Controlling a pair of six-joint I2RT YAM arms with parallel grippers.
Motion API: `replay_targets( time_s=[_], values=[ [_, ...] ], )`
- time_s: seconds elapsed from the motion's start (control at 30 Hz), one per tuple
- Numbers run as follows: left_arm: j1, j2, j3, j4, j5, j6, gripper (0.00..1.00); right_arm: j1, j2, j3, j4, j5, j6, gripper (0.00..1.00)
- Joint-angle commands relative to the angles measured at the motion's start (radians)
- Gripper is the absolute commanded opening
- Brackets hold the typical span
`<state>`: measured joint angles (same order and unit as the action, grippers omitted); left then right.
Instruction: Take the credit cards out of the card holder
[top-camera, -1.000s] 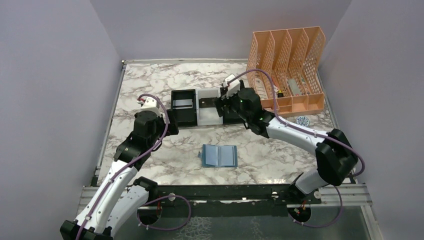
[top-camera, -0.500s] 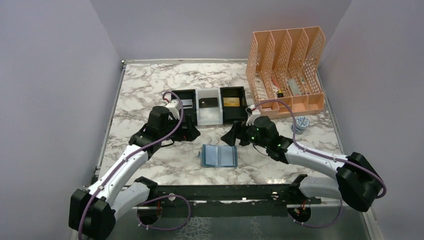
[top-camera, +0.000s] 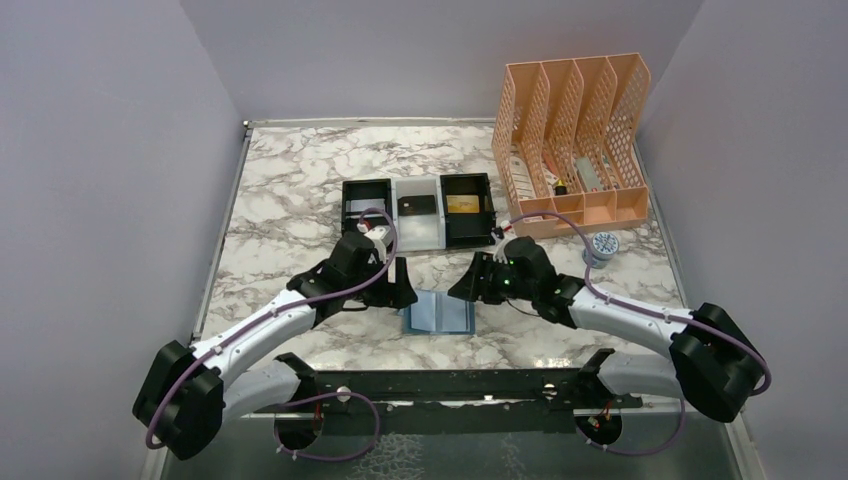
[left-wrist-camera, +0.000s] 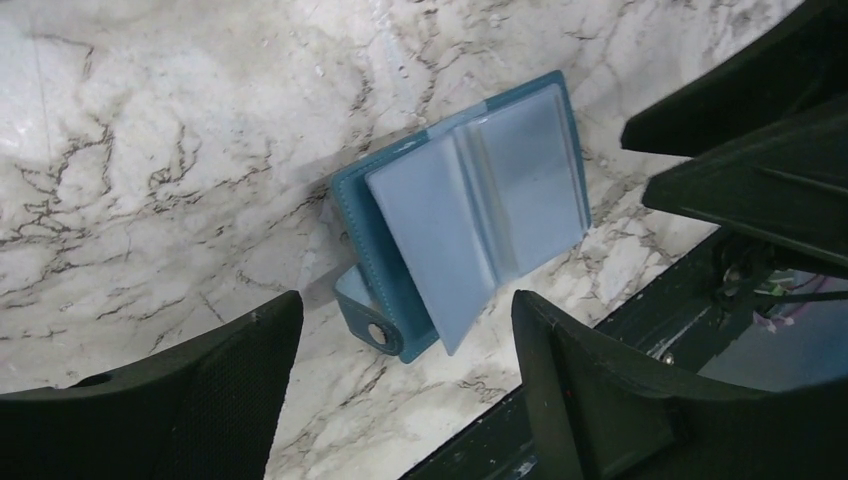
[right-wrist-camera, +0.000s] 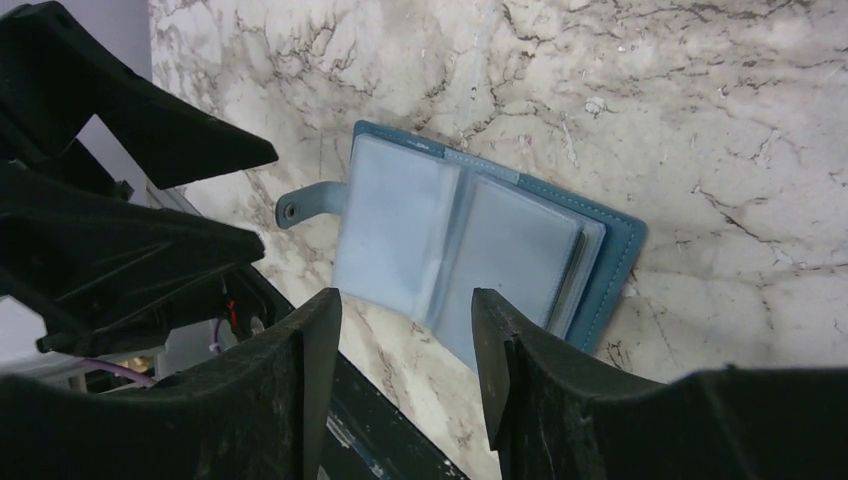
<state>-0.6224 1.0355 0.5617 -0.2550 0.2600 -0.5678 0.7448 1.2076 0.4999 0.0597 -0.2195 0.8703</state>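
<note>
The card holder (top-camera: 438, 311) lies open on the marble table (top-camera: 300, 180), inside up, close to the near edge. It sits between the two grippers. Its pale blue pockets look see-through. In the right wrist view a thin dark line shows at one panel's edge, but I cannot tell if that is a card.

The left gripper (top-camera: 400, 290) hangs just beside its left end, with its jaws spread and nothing between them. The right gripper (top-camera: 462, 287) hangs just beside its right end. Its jaws are apart too and pinch nothing.

Behind them is the tray (top-camera: 418, 240) with three boxes. A silvery card (top-camera: 366, 207), a black card (top-camera: 415, 206) and a gold card (top-camera: 461, 204) lie in it, one in each box. An orange rack (top-camera: 570, 130) stands at the back right.

Things could go wrong from here, I think. The holder is light and the marble looks smooth, so a push from one finger could make it slide toward the edge. The pockets are soft, so a jaw could grab a pocket and not a card. If nothing holds it down, the whole holder may lift up. The two grippers are near each other and could bump.

The holder's long side runs left to right, a little tilted. Its fold runs front to back. Its small snap tab sticks out at the left end, toward the left gripper.
</note>
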Motion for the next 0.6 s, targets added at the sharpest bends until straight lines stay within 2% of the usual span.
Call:
replay_targets(
  time_s=[0.0,0.2,0.57],
  values=[
    [-0.012,0.033,-0.025,0.032,-0.075,-0.03,0.76,-0.001,0.015,-0.014,-0.025,-0.048,0.032,0.5],
    [-0.032,0.079,-0.019,0.034,-0.094,-0.029,0.7,-0.001,0.084,0.017,-0.094,-0.036,0.029,0.48],
    [-0.045,0.126,-0.021,0.043,-0.103,-0.024,0.53,-0.001,0.117,0.024,-0.097,-0.036,0.028,0.42]
  ],
)
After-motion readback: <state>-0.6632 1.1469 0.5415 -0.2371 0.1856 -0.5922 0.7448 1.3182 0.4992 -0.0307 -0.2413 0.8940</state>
